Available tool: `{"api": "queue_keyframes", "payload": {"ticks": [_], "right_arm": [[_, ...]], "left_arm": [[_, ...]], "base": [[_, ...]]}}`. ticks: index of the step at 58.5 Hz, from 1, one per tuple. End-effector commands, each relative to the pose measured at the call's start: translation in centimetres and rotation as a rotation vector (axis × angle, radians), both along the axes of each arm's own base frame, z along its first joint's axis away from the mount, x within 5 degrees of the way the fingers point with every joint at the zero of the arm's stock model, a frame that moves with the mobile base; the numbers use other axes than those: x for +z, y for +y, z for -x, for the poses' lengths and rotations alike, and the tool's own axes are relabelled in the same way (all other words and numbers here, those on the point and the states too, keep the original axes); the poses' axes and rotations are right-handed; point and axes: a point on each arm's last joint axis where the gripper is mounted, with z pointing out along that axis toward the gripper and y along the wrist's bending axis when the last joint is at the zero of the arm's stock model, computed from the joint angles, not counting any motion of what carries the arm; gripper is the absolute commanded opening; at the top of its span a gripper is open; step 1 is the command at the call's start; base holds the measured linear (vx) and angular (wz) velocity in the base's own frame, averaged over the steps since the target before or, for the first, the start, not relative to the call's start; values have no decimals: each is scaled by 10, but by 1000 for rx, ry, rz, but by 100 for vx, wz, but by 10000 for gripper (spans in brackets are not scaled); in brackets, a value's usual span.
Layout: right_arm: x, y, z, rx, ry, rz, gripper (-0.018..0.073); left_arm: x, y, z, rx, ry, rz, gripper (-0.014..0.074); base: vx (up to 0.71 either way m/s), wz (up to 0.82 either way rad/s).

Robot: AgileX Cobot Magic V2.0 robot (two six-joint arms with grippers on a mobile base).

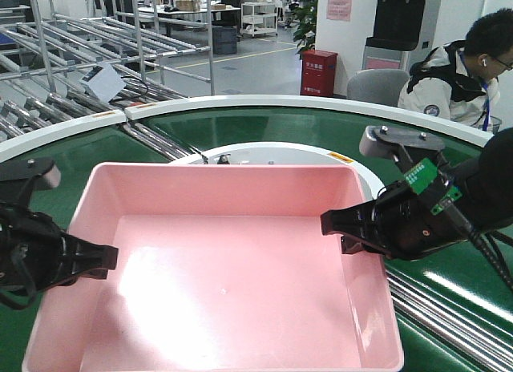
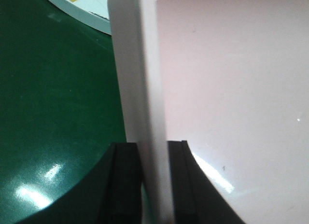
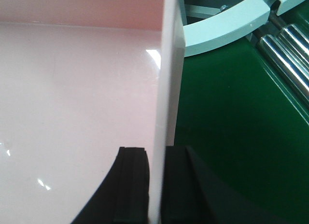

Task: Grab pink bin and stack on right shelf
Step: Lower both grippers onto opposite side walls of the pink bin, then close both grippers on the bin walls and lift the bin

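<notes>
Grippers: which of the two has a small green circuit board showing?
The right gripper, clamped on the pink bin's right wall, carries the green board; the left gripper, on the opposite wall, shows none.

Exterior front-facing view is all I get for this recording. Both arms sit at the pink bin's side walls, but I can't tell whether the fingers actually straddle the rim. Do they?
Observer: On the left, yes. The left wrist view shows the left gripper astride the pink bin wall, its fingers touching it outside and inside.
Operator: And the right side?
Observer: Same there. The right wrist view shows the right gripper with the thin wall pinched between its fingers, no gap visible on either face.
</notes>
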Motion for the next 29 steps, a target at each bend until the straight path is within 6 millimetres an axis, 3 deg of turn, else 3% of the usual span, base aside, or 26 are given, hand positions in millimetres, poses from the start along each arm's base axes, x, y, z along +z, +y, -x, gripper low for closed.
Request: {"api": "queue_keyframes", "payload": {"ticks": [1,7,29], "right_arm": [[28,-4,5,6,-129,-11,-9],[27,-4,6,8,-113,-17,-9],[27,-4,6,8,-114,-11,-9]], "left_arm": [[33,1,14,11,-144,71,-1],[41,3,20,15,-185,82,-1],[41,3,24,-1,-162,67,-1]], "base": [[0,0],[0,0],[0,0]]}}
